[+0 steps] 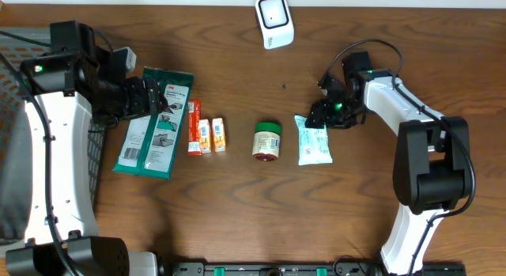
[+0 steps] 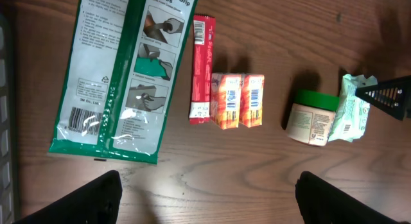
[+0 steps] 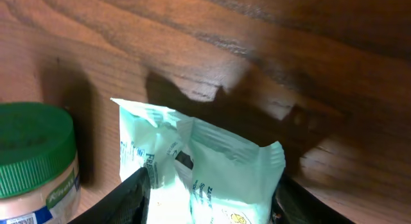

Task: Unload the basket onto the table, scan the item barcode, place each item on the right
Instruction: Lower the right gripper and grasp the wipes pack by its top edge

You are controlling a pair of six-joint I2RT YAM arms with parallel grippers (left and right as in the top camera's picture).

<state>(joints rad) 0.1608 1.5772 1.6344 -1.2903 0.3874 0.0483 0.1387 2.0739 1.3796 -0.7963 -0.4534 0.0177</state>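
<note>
Your right tool straddles the mint-green plastic pouch at lower centre of frame; grip cannot be told. Your left tool stands wide, empty.

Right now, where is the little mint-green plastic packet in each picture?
Overhead: the mint-green plastic packet lies right of the middle, just right of the round green-lidded jar.
Left wrist: the packet is at the far right edge, beside the jar.
Right wrist: the packet is at the bottom middle, and the jar is at the left edge.
Shared landmark: the green-lidded jar next to it.
</note>
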